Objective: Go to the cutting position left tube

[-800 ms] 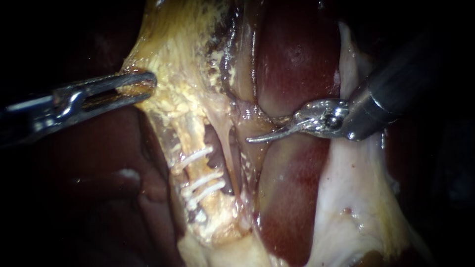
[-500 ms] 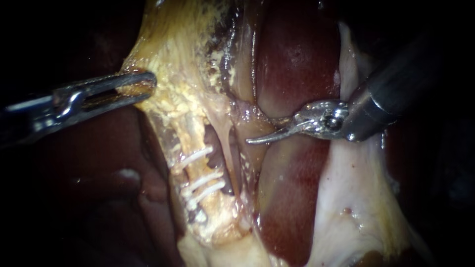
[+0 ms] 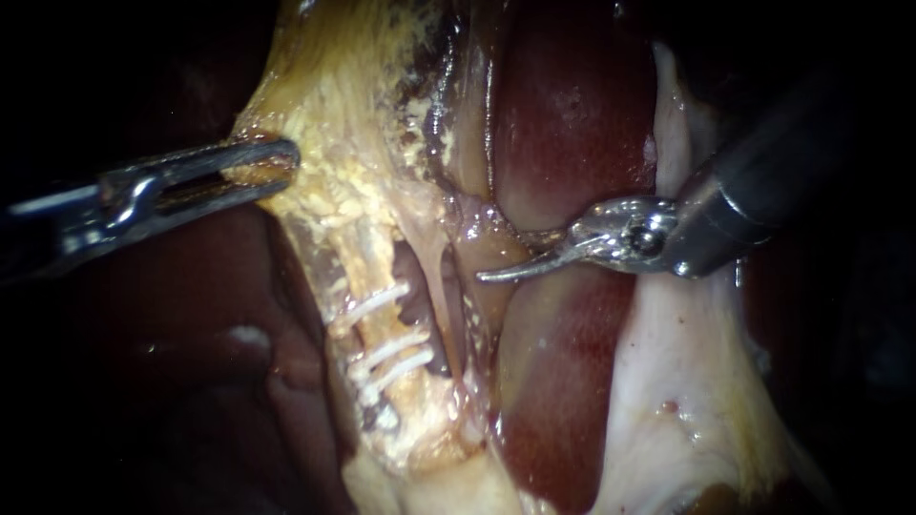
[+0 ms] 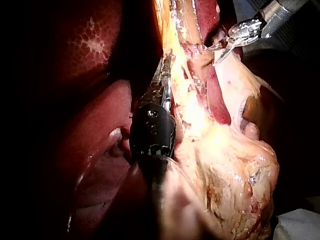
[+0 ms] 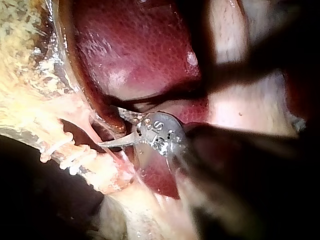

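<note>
- Right instrument (image 3: 515, 259): shifted slightly rightward, away from the clipped left tube (image 3: 358, 257); pincer spread.
- Left instrument (image 3: 286, 164): position unchanged; pincer clamped on yellow tissue (image 3: 334, 124).

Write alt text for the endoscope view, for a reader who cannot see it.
The right instrument reaches in with its curved jaws slightly open, stopping short of a tube that carries three white clips. The left instrument has its jaws shut on the edge of yellowish tissue above the tube. Dark red liver lies behind.
</note>
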